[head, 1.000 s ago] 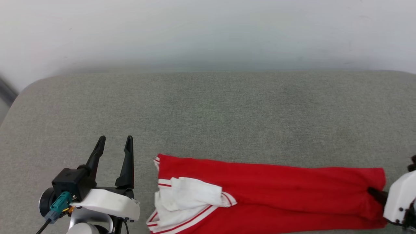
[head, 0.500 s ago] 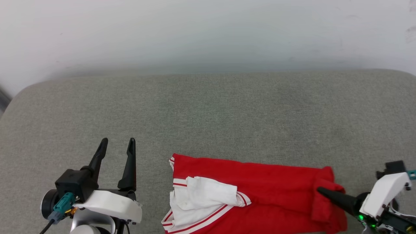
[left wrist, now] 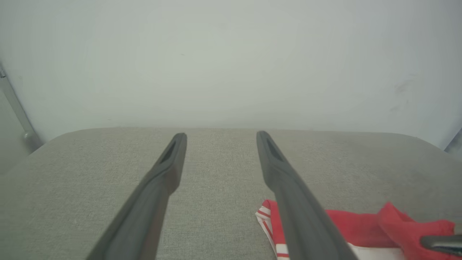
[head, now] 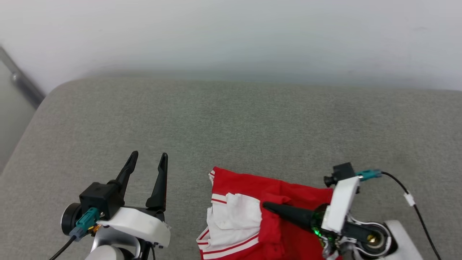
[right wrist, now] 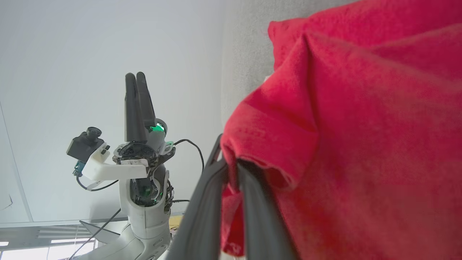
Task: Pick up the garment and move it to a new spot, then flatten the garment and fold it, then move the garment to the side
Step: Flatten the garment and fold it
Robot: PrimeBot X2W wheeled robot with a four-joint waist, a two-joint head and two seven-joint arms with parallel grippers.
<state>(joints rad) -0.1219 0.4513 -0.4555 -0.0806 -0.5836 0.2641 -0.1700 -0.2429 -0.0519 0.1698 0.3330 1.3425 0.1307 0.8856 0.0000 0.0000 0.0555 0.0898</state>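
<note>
A soft red jersey shirt point(head: 249, 182) with white sleeves lies on a grey fabric surface point(head: 231, 119), its right end pinched in the closed right tool point(head: 266, 206) and doubled leftward toward the wide-open, empty left tool point(head: 148, 156) beside it.

Red garment point(head: 245, 182) pinched by right end effector point(head: 266, 206), left end effector point(head: 149, 155) spread

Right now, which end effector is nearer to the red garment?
Right. The right end effector is shut on a red fold of the garment. The left end effector stands open off the garment's left edge, beside the white sleeve, not touching it.
</note>
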